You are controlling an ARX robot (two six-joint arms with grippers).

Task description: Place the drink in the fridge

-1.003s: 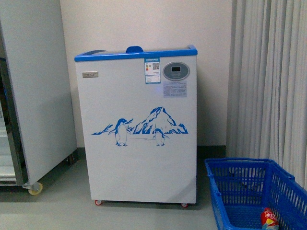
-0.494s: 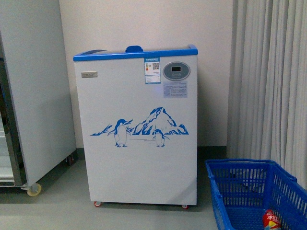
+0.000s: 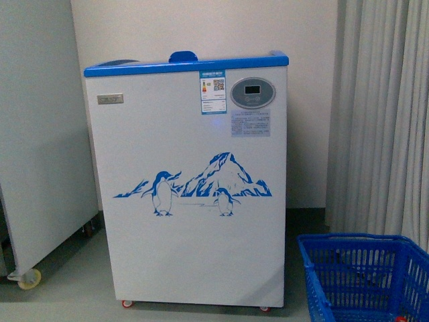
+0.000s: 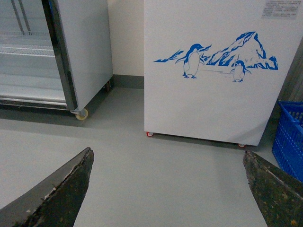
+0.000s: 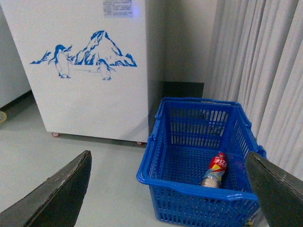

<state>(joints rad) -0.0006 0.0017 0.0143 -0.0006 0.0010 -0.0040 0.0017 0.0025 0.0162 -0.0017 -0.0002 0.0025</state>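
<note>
The fridge point(image 3: 188, 181) is a white chest cooler on small wheels with a blue top rim, a penguin-and-mountain decal and an oval grey display. It also shows in the left wrist view point(image 4: 213, 71) and the right wrist view point(image 5: 85, 71). The drink point(image 5: 215, 169), a bottle with a red and yellow label, lies on its side inside a blue basket point(image 5: 199, 189) on the floor to the right of the fridge. My left gripper point(image 4: 168, 189) is open and empty above bare floor. My right gripper point(image 5: 168, 189) is open and empty, above the basket's near rim.
A taller grey-white upright cabinet point(image 3: 37, 134) stands left of the fridge; its shelves show in the left wrist view point(image 4: 33, 52). Pale curtains point(image 3: 385, 114) hang at the right behind the blue basket point(image 3: 365, 275). Grey floor point(image 4: 156, 179) lies in front.
The front view has come closer to the fridge and shifted right: the fridge looks larger, the cabinet has slid left, and the drink in the basket has nearly dropped out of that view.
</note>
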